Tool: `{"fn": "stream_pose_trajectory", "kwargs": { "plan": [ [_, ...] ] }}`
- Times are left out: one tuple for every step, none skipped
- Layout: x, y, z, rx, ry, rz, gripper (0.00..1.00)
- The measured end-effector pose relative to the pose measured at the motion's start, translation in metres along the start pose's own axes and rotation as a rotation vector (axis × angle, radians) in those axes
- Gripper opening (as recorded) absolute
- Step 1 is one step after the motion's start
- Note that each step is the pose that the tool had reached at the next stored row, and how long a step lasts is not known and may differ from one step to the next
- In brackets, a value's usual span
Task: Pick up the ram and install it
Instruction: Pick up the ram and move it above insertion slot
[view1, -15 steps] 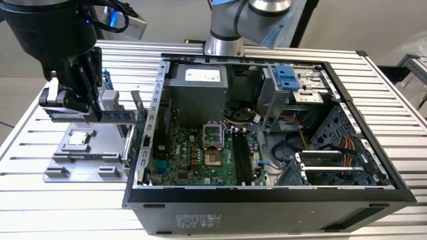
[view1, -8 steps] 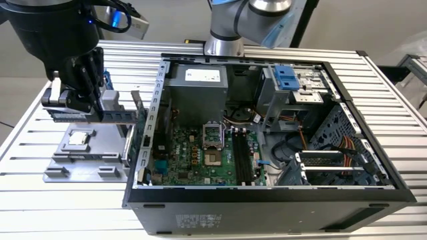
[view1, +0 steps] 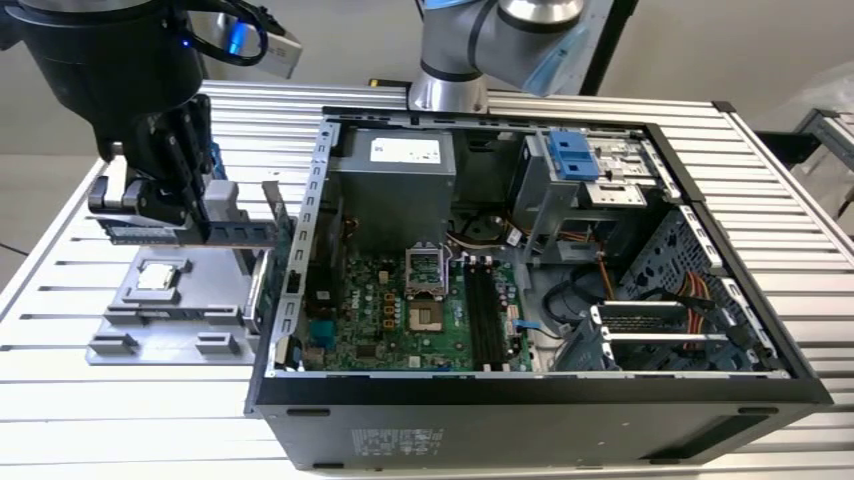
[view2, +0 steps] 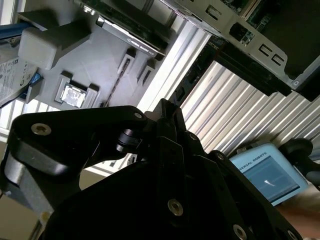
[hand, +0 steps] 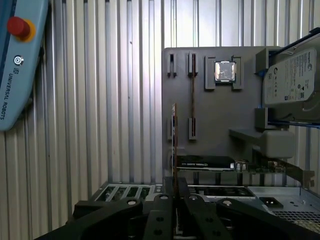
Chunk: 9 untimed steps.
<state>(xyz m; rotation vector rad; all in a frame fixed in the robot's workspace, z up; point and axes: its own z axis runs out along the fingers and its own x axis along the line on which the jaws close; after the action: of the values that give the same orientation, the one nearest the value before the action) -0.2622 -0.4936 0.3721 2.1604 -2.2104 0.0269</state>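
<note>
Pick-up step: the hand (hand: 175, 186) is clamped on the ram (hand: 174, 140), edge-on over the grey tray (hand: 220, 115), at the exterior view's left of the open case (view1: 534, 410) (install not begun; I'd say it demands squaring up to the memory slots (view1: 483, 318)).

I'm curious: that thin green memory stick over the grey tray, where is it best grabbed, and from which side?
Pinch the memory stick by its two flat faces, midway along its top edge, coming straight from above. It is long, thin and turned on edge, so the middle balances it. The pincer is closed on it that way.
</note>
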Motion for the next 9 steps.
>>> {"fn": "stream_pose_trajectory", "kwargs": {
  "plan": [
    [0.0000,-0.0003,0.0000,0.0000,0.0000,0.000,0.00],
    [0.0000,-0.0007,0.0000,0.0000,0.0000,0.000,0.00],
    [0.0000,-0.0011,-0.0001,0.0000,0.0000,0.000,0.00],
    [0.0000,-0.0014,-0.0001,0.0000,0.0000,0.000,0.00],
    [-0.0001,-0.0018,-0.0001,0.0000,0.0000,0.000,0.00],
    [-0.0001,-0.0023,-0.0001,-0.0001,0.0001,0.000,0.00],
    [-0.0001,-0.0028,-0.0001,0.0000,0.0000,0.000,0.00],
    [-0.0001,-0.0032,-0.0001,0.0000,0.0000,0.000,0.00],
    [-0.0001,-0.0038,-0.0001,-0.0001,0.0001,0.000,0.00]
  ]
}}
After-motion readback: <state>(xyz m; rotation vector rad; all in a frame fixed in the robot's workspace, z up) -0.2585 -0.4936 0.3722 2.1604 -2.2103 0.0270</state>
